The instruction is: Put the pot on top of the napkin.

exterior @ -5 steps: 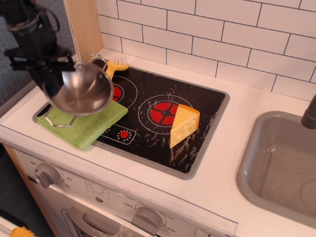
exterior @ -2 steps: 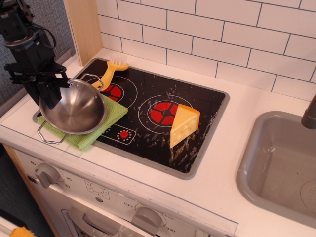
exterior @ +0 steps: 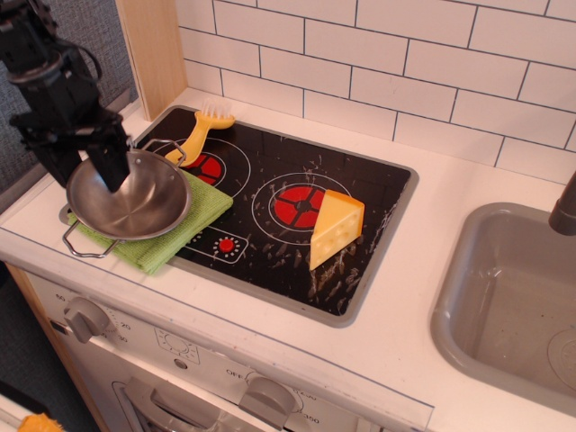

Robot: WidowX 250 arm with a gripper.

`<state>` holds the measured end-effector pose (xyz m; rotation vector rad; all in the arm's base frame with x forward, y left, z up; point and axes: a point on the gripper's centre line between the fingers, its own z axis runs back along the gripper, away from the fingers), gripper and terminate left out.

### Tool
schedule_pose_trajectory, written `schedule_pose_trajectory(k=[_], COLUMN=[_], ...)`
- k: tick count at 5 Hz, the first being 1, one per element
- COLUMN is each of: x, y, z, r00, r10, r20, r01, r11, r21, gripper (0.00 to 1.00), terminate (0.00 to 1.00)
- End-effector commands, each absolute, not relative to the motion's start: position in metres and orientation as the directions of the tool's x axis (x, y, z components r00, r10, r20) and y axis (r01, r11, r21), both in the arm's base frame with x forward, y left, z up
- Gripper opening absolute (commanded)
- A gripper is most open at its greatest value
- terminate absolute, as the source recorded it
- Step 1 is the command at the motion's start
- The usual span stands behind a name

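Pot (exterior: pixel 128 195) and napkin (exterior: pixel 155 225) are found together at the left end of the black cooktop (exterior: pixel 297 243), which is set into the white bench (exterior: pixel 423 297). The shiny steel pot is seen upright and roughly level, its bowl covering most of the bright green napkin, so that only the cloth's right and front margins are left showing; whether the base is fully pressed onto the cloth cannot be told. One thin wire loop handle is seen projecting past the napkin's front left corner, and the other is seen at the back right, near the burner ring. The black claw (exterior: pixel 106 160) is lowered over the pot's back left rim, with one finger seen inside the bowl against the wall; the rim appears to be loose between the spread fingers, so the claw is judged open. A yellow brush (exterior: pixel 200 130) is laid just behind the pot, its white bristles pointed toward the tiled wall (exterior: pixel 387 63). A yellow cheese wedge (exterior: pixel 335 227) is stood on the right side of the cooktop, touching the right red burner ring (exterior: pixel 295 205) and well apart from the pot. A grey sink (exterior: pixel 513 297) is set into the bench at the far right.
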<state>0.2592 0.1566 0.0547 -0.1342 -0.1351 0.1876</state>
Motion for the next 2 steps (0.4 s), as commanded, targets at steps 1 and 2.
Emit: schedule_pose_trajectory(k=[1,2], x=[0.267,0.284], y=[0.135,0.113], z=[0.121,0.113], r00=[0.944,0.969], r10=[0.103,0.035], r20=[0.313,0.245], r01=[-0.103,-0.034], r11=[0.995,0.999], r21=[-0.019,-0.007], gripper=[1.0,1.0], terminate=[0.0,0.0])
